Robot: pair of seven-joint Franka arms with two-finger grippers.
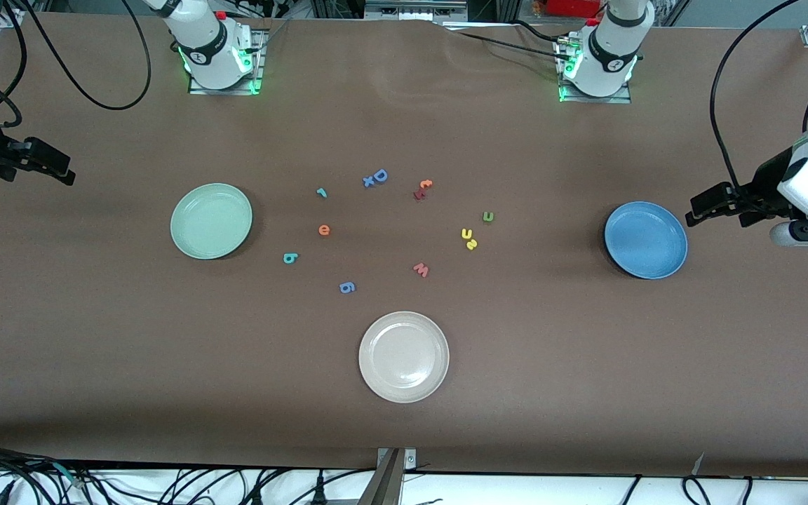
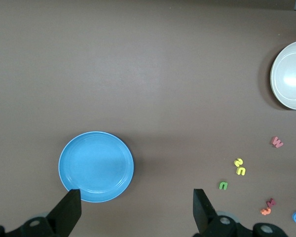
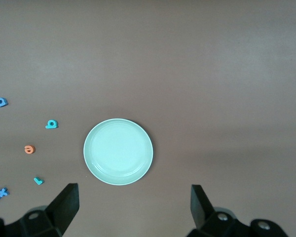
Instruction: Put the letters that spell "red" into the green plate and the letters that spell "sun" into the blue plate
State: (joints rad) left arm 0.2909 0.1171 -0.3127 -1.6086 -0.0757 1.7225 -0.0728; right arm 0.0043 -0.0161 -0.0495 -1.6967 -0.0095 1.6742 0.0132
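The green plate (image 1: 211,221) (image 3: 118,151) and the blue plate (image 1: 646,240) (image 2: 96,166) lie at the two ends of the table with nothing in them. Between them are scattered the teal r (image 1: 321,192) (image 3: 38,180), orange e (image 1: 324,229) (image 3: 29,148), teal d (image 1: 290,258) (image 3: 51,124), yellow s (image 1: 472,244) (image 2: 239,162), yellow u (image 1: 466,233) (image 2: 241,171) and olive n (image 1: 488,217) (image 2: 223,185). My left gripper (image 1: 709,209) (image 2: 136,195) hangs open over the table by the blue plate. Over the table by the green plate, my right gripper (image 1: 50,167) (image 3: 134,190) is open and holds nothing.
A beige-white plate (image 1: 404,356) (image 2: 291,74) sits nearest the front camera. Other letters lie among the task's own: a blue D (image 1: 379,175), a blue g (image 1: 347,287), an orange t (image 1: 426,184) and a red w (image 1: 421,269).
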